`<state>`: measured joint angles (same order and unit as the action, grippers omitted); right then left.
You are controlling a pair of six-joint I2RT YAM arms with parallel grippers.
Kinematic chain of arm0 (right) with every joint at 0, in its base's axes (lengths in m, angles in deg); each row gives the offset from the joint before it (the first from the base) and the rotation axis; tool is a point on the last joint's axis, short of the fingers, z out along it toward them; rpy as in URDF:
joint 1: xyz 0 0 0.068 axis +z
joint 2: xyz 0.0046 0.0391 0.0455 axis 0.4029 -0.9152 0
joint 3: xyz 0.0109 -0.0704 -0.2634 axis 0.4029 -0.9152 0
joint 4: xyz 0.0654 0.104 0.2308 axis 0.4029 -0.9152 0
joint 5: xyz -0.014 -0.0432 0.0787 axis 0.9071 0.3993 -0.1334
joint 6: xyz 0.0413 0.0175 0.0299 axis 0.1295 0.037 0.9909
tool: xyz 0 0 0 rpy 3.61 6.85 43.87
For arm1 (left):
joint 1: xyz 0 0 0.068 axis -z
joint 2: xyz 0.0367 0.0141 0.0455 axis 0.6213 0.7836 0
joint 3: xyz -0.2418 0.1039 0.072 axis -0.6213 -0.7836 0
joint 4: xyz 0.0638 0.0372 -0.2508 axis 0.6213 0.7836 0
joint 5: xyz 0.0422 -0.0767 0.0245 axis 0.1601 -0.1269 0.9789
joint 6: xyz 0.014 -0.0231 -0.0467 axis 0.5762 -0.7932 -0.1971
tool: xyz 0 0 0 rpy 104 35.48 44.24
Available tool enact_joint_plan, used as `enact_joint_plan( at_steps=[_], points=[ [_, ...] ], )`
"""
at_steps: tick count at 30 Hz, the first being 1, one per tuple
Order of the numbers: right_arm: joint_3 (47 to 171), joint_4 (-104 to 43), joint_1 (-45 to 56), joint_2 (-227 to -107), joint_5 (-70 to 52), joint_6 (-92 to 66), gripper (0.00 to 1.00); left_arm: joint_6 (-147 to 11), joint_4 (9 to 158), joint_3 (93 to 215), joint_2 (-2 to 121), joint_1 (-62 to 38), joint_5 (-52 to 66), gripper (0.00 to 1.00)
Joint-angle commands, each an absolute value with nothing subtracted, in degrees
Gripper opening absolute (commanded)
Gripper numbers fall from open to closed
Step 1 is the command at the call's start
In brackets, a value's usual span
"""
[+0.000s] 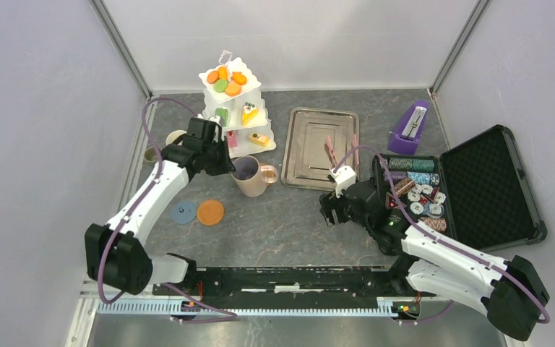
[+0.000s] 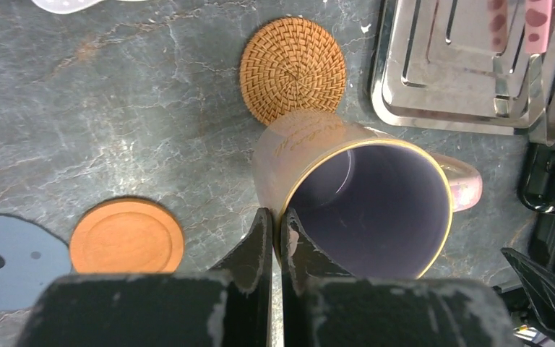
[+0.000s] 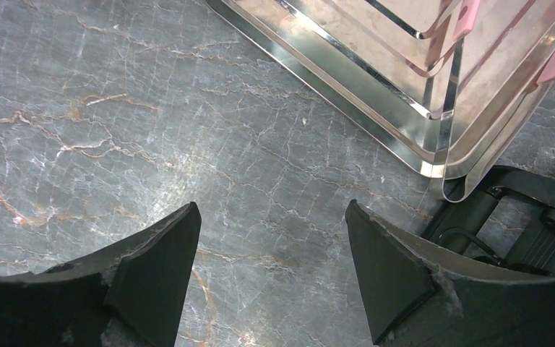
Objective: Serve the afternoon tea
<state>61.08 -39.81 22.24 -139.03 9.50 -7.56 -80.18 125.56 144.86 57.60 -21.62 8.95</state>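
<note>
While the beige-lilac mug [image 2: 365, 206] hangs in the air in front of the three-tier stand [image 1: 269, 147] and left of the steel tray [image 1: 303, 159], my left gripper [image 2: 276, 217] pinches its rim. I'd lower it slowly, keeping it upright. My right gripper [image 3: 271, 210] hangs wide, empty.

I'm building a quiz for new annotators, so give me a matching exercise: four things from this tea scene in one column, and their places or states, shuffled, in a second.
Column 1
1. beige-lilac mug
2. metal tray
3. three-tier stand
4. right gripper

Column 2
A. carries toy cakes and biscuits
B. open above bare table
C. rim pinched by the left gripper
D. lies between the mug and the black case

Pairs: 1-C, 2-D, 3-A, 4-B
</note>
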Motion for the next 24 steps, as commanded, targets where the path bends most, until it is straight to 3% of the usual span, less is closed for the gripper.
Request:
enact_joint_plan(
  at_steps=[1,8,24],
  points=[
    [61.32,-38.58,22.13,-136.79,9.94,-5.30,0.81,-88.62,114.99,147.66,59.06,-20.28,11.73,0.02],
    [61.93,-40.12,22.12,-136.19,10.32,-5.31,0.81,-98.94,112.14,147.38,63.96,-19.31,16.57,0.02],
    [61.85,-40.17,22.12,-136.61,10.56,-5.11,0.81,-98.11,114.59,153.53,70.80,-12.95,26.58,0.02]
  ],
)
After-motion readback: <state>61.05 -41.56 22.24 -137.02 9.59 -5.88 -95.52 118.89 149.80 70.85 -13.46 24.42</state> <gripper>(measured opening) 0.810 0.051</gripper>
